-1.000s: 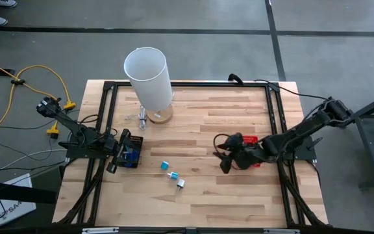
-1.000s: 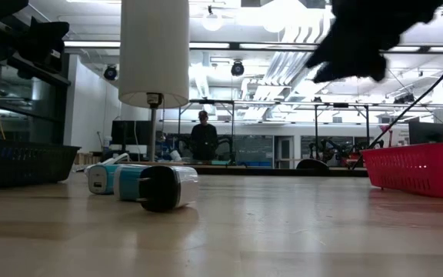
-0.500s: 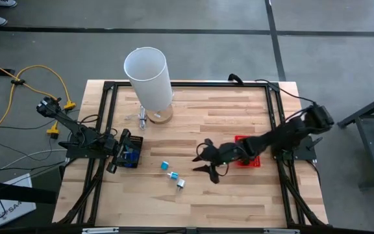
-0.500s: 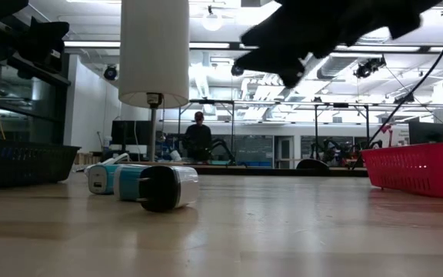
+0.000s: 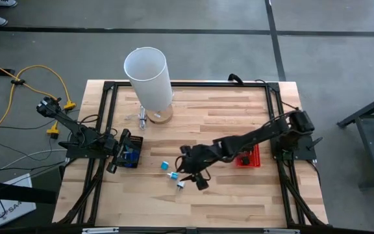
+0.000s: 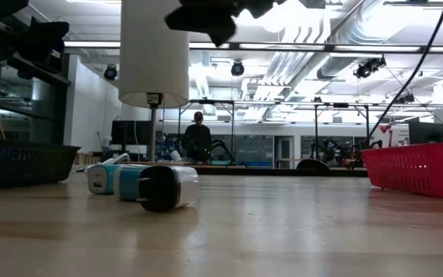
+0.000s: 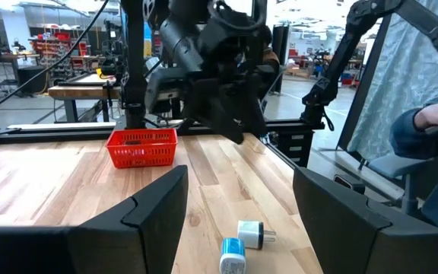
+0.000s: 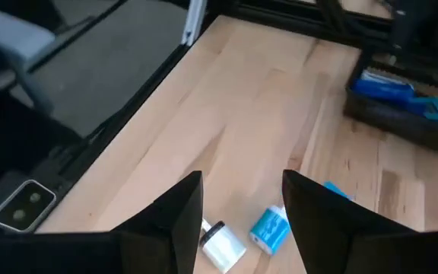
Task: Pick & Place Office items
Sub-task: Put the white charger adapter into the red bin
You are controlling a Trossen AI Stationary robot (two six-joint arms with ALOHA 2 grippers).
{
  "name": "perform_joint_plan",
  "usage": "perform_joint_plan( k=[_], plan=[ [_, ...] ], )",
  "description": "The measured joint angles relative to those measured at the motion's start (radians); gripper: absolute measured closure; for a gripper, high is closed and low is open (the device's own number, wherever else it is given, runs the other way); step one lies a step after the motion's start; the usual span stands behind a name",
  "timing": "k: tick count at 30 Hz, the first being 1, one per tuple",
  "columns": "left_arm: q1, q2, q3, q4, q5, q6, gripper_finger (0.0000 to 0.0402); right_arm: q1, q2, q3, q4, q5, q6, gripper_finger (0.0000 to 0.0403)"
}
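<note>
items: two small plugs, one blue [image 5: 172, 175] and one white [image 5: 180, 184], lie just beside each other mid-table; a third teal piece [image 5: 164, 165] lies near them
right gripper [image 5: 191, 177]: above the table just beside the plugs, fingers apart, nothing between them
basket [image 5: 248, 158]: red, by the right edge, well apart from the plugs
left gripper [image 5: 113, 156]: at the left edge, jaws wide apart, empty
tray [image 5: 130, 151]: dark, just beside the left gripper, blue pieces inside
cylinder [image 5: 148, 78]: white, upright at the far side

Three small blue-and-white office items [image 5: 173, 175] loose on the wood.
</note>
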Motion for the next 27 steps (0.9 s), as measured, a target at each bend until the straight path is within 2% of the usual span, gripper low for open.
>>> perform_joint_plan(
  k=[6,12,16,20,24,27],
  plan=[
    [0.0,0.0,0.0,0.0,0.0,0.0,0.0169,0.0,0.11,0.16,-0.126,-0.031,-0.102,0.0235],
    [0.0,0.0,0.0,0.0,0.0,0.0,0.0169,0.001,0.239,0.312,-0.221,-0.145,-0.2,0.0235],
    [0.0,0.0,0.0,0.0,0.0,0.0,0.0169,0.013,0.298,0.392,-0.286,-0.174,-0.287,0.0235],
    [0.0,0.0,0.0,0.0,0.0,0.0,0.0169,0.034,0.31,0.41,-0.29,-0.147,-0.355,0.0235],
    [0.0,0.0,0.0,0.0,0.0,0.0,0.0169,0.051,0.31,0.411,-0.308,-0.073,-0.363,0.0235],
    [0.0,0.0,0.0,0.0,0.0,0.0,0.0169,0.052,0.313,0.411,-0.325,-0.068,-0.365,0.0235]
  ],
)
